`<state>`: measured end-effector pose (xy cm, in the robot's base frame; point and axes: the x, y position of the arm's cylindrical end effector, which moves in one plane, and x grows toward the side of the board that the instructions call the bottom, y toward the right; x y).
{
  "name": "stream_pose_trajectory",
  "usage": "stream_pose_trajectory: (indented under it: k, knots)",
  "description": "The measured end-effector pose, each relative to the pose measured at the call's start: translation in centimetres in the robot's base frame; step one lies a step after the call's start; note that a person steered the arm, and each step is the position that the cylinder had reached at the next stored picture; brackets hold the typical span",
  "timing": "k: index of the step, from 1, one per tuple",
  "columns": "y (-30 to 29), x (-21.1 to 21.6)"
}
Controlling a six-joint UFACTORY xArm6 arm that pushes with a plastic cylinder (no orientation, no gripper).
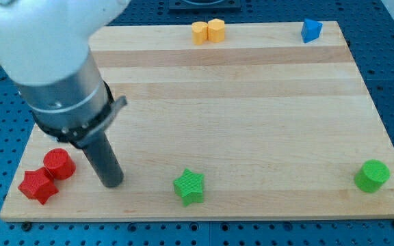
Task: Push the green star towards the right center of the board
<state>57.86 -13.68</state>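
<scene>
One target: green star (189,186), near the bottom edge, left of centre. My tip (111,183), a bare rod with no fingers to open or close, sits well left of it, not touching. Approach step; next, shove rightward and upward.

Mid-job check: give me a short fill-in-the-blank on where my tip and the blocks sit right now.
1. My tip stands to the view's ____ of the green star.
2. The red cylinder touches the red ____.
3. The green cylinder sits near the board's bottom-____ corner.
4. The blue block lies at the view's ____ edge of the board.

Missing words: left; star; right; top
</scene>
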Motion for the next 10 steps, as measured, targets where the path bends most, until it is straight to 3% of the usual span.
stream_pose_trajectory:
  k: [2, 6, 8, 10]
  knots:
    - [4.7, 2.9]
    - [11.6, 2.8]
    - [12.6, -1.0]
    - [18.9, -4.4]
